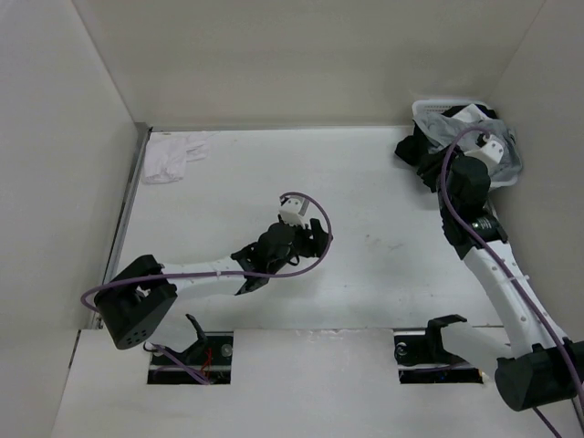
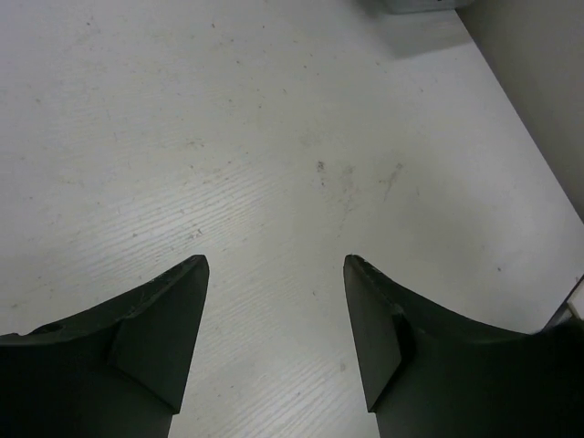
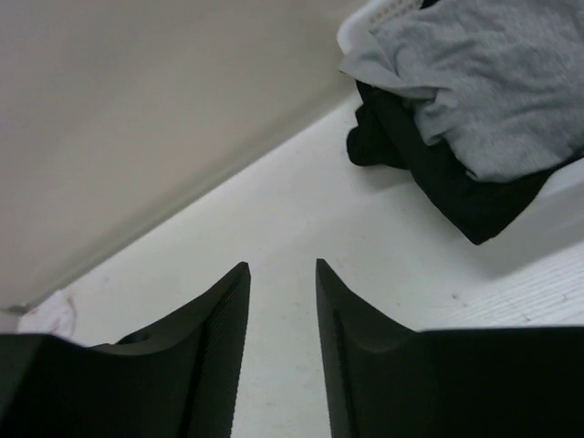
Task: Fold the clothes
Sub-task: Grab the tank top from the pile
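While the left end effector (image 2: 276,263) is hanging wide apart over the tabletop (image 2: 274,109), the right end effector (image 3: 281,266) is hovering slightly apart, the grey garment (image 3: 493,82) ahead to its right.

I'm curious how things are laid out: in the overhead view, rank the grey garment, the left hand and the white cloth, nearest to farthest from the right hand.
1. Grey garment, in the basket at the far right, beside the right hand.
2. Left hand, mid-table.
3. White cloth, far left corner.
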### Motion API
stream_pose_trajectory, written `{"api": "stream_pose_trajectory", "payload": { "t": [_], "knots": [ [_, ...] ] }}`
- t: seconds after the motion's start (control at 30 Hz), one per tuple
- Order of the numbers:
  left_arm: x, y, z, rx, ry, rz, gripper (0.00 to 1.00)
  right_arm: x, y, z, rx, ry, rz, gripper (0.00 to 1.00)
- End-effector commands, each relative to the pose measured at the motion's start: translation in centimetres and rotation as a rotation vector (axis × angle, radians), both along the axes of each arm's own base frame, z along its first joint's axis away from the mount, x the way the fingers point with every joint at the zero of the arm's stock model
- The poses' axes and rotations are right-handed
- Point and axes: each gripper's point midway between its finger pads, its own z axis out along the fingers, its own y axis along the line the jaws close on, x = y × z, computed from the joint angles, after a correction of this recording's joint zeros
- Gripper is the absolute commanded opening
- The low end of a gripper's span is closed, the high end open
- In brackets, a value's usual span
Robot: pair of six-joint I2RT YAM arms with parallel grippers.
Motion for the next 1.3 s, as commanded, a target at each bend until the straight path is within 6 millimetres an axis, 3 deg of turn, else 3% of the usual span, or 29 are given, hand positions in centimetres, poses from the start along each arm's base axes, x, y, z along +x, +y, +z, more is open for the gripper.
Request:
{"api": "stream_pose_trajectory", "payload": {
  "t": [0.0, 0.1, 0.23, 0.27, 0.37, 0.43, 0.47, 0.53, 0.6, 0.63, 0.67, 0.7, 0.8, 0.87, 0.93, 1.17, 1.27],
  "knots": [
    [0.8, 0.1, 2.4, -0.071, -0.067, 0.01, 0.61, 0.5, -1.1, 0.5, -0.01, 0.0, -0.031, 0.43],
    [0.8, 0.1, 2.4, -0.07, -0.07, 0.009, 0.62, 1.7, -2.1, 1.2, -0.028, -0.004, -0.055, 0.47],
    [1.0, 0.4, 2.3, -0.071, -0.075, 0.018, 0.62, 4.0, -4.5, 1.2, -0.038, 0.017, -0.117, 0.44],
    [1.1, 0.4, 2.3, -0.073, -0.076, 0.02, 0.62, 4.7, -5.1, 1.1, -0.039, 0.021, -0.13, 0.39],
    [1.1, 0.6, 2.3, -0.075, -0.079, 0.021, 0.62, 7.4, -7.7, 0.2, -0.04, 0.06, -0.165, 0.03],
    [1.0, 0.6, 2.3, -0.082, -0.085, 0.019, 0.62, 8.8, -9.5, -0.6, -0.035, 0.09, -0.188, 0.01],
    [1.0, 0.7, 2.4, -0.087, -0.093, 0.019, 0.62, 9.9, -10.8, -1.2, -0.029, 0.107, -0.203, 0.02],
    [1.1, 0.8, 2.5, -0.098, -0.107, 0.021, 0.61, 12.4, -12.8, -3.2, -0.015, 0.148, -0.202, 0.19],
    [1.1, 1.1, 2.5, -0.102, -0.109, 0.026, 0.61, 14.9, -13.7, -5.9, -0.008, 0.201, -0.164, 0.41],
    [1.2, 1.1, 2.5, -0.103, -0.11, 0.027, 0.61, 15.2, -13.8, -6.3, -0.009, 0.209, -0.157, 0.43],
    [1.3, 1.3, 2.5, -0.104, -0.11, 0.035, 0.61, 16.9, -14.2, -8.2, -0.015, 0.243, -0.12, 0.52],
    [1.5, 1.5, 2.4, -0.108, -0.112, 0.043, 0.62, 18.1, -14.7, -9.6, -0.016, 0.267, -0.103, 0.55],
    [1.8, 1.6, 1.6, -0.106, -0.097, 0.052, 0.62, 20.2, -15.3, -11.9, 0.002, 0.299, -0.065, 0.57],
    [2.1, 1.5, 0.9, -0.094, -0.083, 0.052, 0.62, 21.5, -14.1, -13.5, 0.024, 0.336, 0.015, 0.56],
    [2.3, 1.4, 0.6, -0.091, -0.072, 0.048, 0.62, 22.2, -14.2, -14.6, 0.015, 0.361, 0.033, 0.55],
    [2.7, 1.9, 0.4, -0.097, -0.062, 0.066, 0.62, 24.1, -15.1, -15.5, -0.017, 0.357, -0.004, 0.51],
    [2.8, 1.9, 0.1, -0.096, -0.055, 0.064, 0.62, 24.6, -14.8, -15.9, -0.01, 0.355, 0.018, 0.42]
  ]
}}
